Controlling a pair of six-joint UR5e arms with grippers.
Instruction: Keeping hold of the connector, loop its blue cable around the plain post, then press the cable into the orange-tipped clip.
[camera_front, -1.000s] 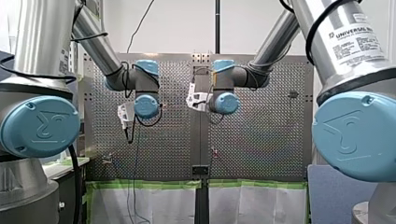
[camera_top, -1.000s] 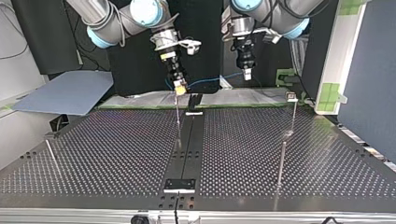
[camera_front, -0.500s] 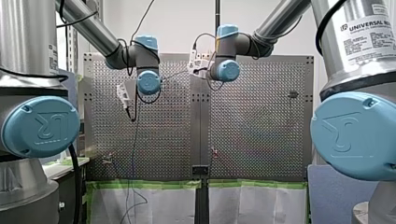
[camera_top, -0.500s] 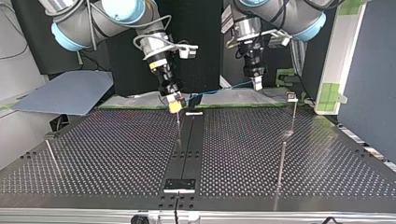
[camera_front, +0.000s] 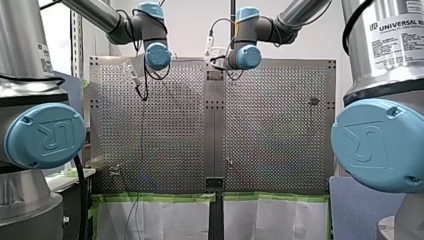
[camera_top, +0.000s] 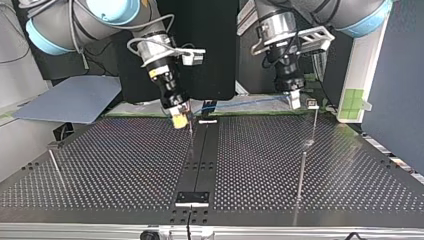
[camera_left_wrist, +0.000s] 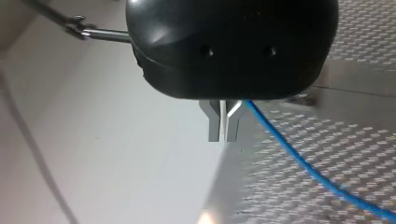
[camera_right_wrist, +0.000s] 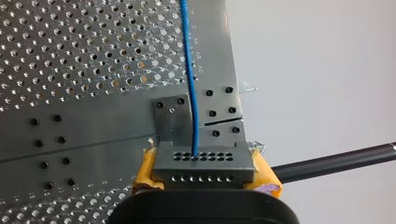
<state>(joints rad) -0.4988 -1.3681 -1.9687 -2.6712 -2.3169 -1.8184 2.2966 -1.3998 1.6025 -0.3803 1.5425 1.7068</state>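
1. Right gripper (camera_right_wrist: 204, 175) clamps connector (camera_right_wrist: 203, 161), bottom centre, right wrist view; hold firm.
2. Left gripper (camera_left_wrist: 223, 126) closed, pinching cable (camera_left_wrist: 299, 158); line taut across upper centre, top view.
3. Likely plain post (camera_top: 302, 170), lower right there: sweep wide, keep tension.

Perforated table (camera_top: 110, 170) with upright posts (camera_top: 301, 172)

**Open middle, posts around it**

In the top view, your table (camera_top: 125, 165) is free across both halves. Watch the left-edge post (camera_top: 55, 167), the centre post (camera_top: 191, 135), a far-right post (camera_top: 314, 125), a near-right post (camera_top: 301, 172), and the cable (camera_top: 250, 101) strung above the far edge.
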